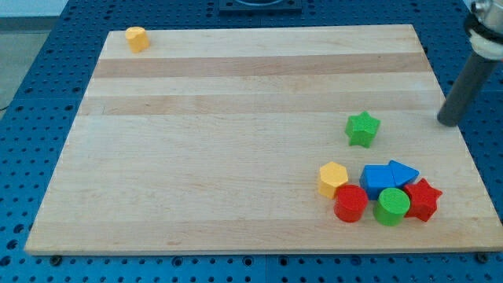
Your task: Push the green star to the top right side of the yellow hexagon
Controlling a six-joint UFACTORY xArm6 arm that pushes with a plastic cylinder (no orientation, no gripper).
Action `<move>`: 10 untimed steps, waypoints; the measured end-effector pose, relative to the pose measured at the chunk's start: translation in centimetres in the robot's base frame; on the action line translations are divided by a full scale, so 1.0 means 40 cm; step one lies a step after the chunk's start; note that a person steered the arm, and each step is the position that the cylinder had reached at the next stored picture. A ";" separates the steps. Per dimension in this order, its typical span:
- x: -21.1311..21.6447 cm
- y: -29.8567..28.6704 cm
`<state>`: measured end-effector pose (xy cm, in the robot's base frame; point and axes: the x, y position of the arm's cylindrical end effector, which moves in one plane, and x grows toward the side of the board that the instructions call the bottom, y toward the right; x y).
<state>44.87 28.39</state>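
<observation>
Resting near the board's right edge, my tip (448,123) stands right of the green star (362,128), apart.

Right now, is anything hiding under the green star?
Nothing shows under the green star; it lies flat on the wooden board, apart from other blocks. The wood right beneath it is covered. My tip stands to its right, not touching.

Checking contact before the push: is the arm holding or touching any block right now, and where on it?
Nothing is held. My tip stands apart from every block, to the view's right of the green star.
</observation>
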 end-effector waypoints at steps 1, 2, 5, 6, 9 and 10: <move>0.032 -0.051; -0.017 -0.191; -0.168 -0.365; -0.105 -0.222; 0.021 -0.355; 0.063 -0.270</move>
<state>47.39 17.60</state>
